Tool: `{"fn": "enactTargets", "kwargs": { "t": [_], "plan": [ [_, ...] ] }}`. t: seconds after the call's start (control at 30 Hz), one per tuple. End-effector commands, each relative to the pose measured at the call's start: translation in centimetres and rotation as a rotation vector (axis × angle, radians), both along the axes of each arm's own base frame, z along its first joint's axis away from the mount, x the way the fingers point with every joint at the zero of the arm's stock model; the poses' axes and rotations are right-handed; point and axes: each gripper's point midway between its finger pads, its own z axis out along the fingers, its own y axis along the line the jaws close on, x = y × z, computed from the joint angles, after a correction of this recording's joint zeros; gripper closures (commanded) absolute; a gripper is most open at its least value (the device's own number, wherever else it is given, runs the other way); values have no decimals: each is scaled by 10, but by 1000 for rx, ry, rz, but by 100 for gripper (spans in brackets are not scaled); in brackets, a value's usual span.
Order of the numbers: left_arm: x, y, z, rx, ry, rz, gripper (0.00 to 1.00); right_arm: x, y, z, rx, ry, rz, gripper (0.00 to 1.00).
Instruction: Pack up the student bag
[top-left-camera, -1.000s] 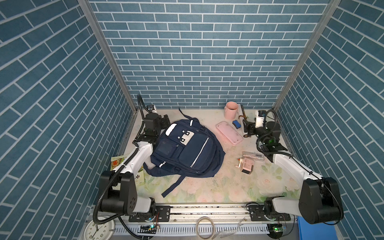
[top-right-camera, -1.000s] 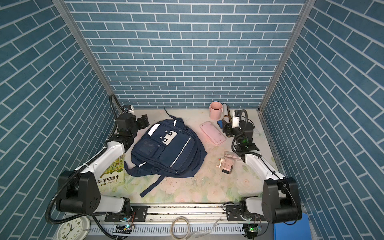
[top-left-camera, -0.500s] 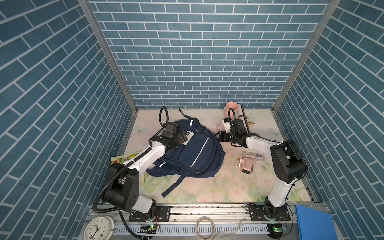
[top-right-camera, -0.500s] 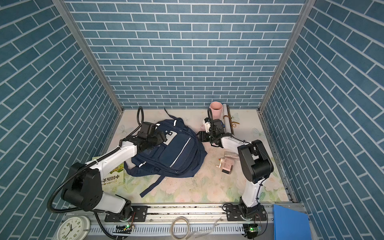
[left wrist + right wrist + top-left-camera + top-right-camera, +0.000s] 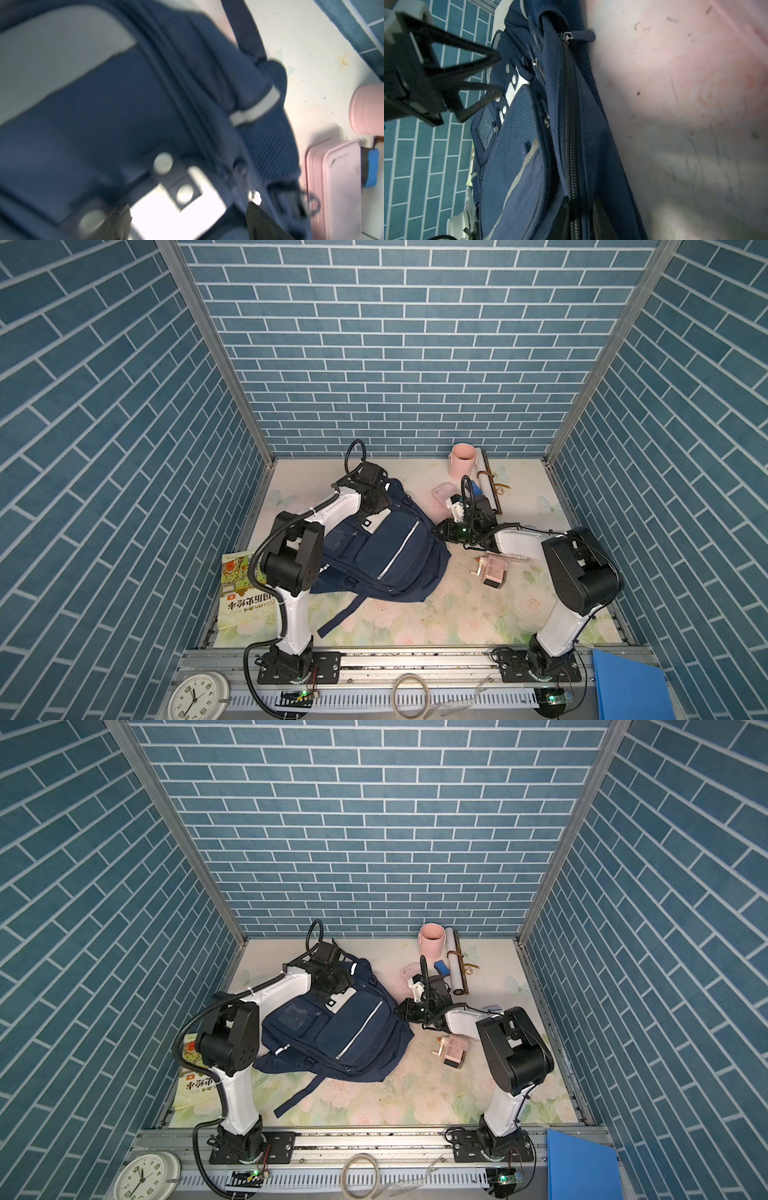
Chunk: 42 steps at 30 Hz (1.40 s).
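The student bag [image 5: 386,556] [image 5: 345,1031], a navy backpack with grey strips, lies flat mid-table in both top views. My left gripper [image 5: 376,506] [image 5: 187,209] hovers open over the bag's top end, its fingertips spread either side of the white dotted patch [image 5: 176,209]. The right wrist view also shows it standing open [image 5: 499,74]. My right gripper [image 5: 438,531] [image 5: 575,209] is low at the bag's right edge. Its jaws are pinched on the fabric along the black main zipper [image 5: 571,124]. The zipper pull [image 5: 583,35] lies at the far end of that zipper, apart from the jaws.
A pink cup [image 5: 462,458], pink pencil case [image 5: 442,493], blue eraser [image 5: 478,489] and rolled scroll [image 5: 488,485] lie at the back right. A pink sharpener [image 5: 492,570] sits right of the bag. A book [image 5: 237,593] lies at the left edge, partly under the left arm.
Both arms swung from the back corners in to the bag. The left gripper now hangs over its top end. The right gripper narrowed and closed on the bag's zipper edge.
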Motion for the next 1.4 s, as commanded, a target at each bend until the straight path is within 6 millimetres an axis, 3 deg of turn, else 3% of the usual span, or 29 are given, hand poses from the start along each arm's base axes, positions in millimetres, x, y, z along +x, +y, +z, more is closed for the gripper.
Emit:
{"fn": "enactTargets", "kwargs": {
  "t": [0.0,0.2,0.43,0.6,0.73,0.9,1.1,1.27,1.37],
  "plan": [
    [3,-1,-5,46,49,-6,12,-18,8,22,86,27,-28,83],
    [9,-7,-27,90,105,-36,13,-24,9,41,106,-18,-45,84],
    [-1,-5,-57,103,163,-46,18,-25,15,36,115,-6,-20,84],
    [-10,-6,-86,123,220,-84,32,-25,21,28,127,23,8,85],
    [-7,-17,-96,110,229,-141,47,-26,24,28,131,23,20,87],
    [7,-33,-90,140,197,-232,74,-30,25,32,141,17,24,88],
    [36,-63,-63,177,129,-362,92,-39,33,43,240,46,28,89],
    [54,-67,-33,248,66,-418,99,-44,49,45,233,48,61,89],
    [53,-64,-19,268,44,-431,99,-43,53,45,230,53,75,85]
  ]
}}
